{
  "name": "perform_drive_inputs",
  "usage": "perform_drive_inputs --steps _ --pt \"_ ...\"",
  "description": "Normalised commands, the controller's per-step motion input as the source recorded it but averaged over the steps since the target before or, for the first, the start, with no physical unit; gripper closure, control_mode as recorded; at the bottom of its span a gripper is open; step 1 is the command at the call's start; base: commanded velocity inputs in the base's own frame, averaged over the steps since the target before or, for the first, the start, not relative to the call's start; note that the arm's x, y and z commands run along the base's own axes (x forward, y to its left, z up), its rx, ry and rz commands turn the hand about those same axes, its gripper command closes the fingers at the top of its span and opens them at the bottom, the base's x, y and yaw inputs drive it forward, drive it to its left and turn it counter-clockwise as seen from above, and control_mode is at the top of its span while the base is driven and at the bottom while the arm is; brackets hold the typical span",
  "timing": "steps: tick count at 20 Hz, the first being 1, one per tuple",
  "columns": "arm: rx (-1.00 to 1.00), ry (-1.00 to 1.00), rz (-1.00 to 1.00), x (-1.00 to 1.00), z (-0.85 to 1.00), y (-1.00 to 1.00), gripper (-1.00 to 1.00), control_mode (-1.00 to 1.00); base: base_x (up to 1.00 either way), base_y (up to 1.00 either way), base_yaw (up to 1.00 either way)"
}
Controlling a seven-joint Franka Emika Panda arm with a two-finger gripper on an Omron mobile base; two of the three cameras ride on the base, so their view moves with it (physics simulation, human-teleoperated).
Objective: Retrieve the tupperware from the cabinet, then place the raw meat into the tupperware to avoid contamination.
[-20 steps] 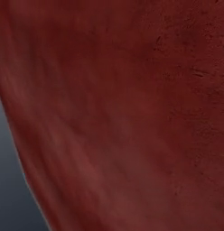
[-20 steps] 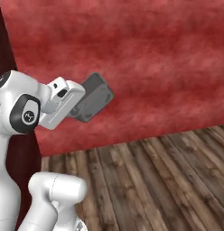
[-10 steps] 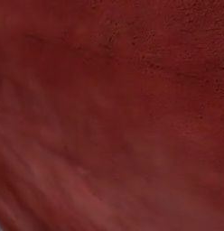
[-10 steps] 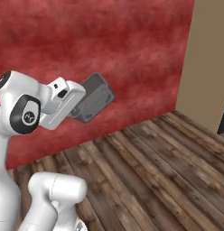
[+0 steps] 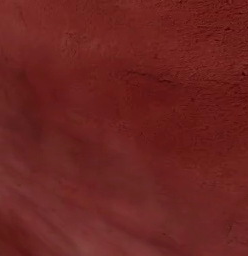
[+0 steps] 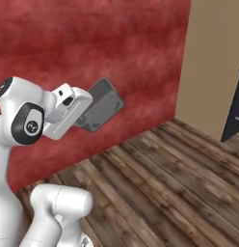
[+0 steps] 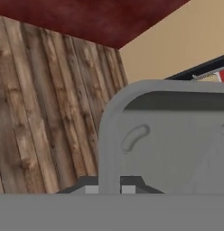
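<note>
Pinching the rim of a grey tupperware point(image 6: 99, 106), claw point(image 7: 109, 189) nearly closed, held above wooden floor point(image 6: 179, 183), red wall point(image 6: 92, 43) behind

Pincer point(image 7: 109, 189) clamped, arm raised.

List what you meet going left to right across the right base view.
White robot arm → grey tupperware held at the gripper → red wall → tan wall → dark panel at the right edge.
</note>
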Motion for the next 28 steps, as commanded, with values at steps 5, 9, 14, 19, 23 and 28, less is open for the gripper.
perform_drive_inputs --steps 5,9,14,19,23,28 --pt "0.00 0.00 0.00 0.00 0.00 0.00 1.00 1.00 0.53 0.23 -0.28" --pt "0.00 0.00 0.00 0.00 0.00 0.00 1.00 1.00 0.21 0.13 -0.43" --pt "0.00 0.00 0.00 0.00 0.00 0.00 1.00 1.00 0.20 0.12 -0.44" --pt "0.00 0.00 0.00 0.00 0.00 0.00 1.00 1.00 0.33 0.24 -0.37" --pt "0.00 0.00 0.00 0.00 0.00 0.00 1.00 1.00 0.48 0.37 -0.30" --pt "0.00 0.00 0.00 0.00 0.00 0.00 1.00 1.00 0.52 0.36 -0.32"
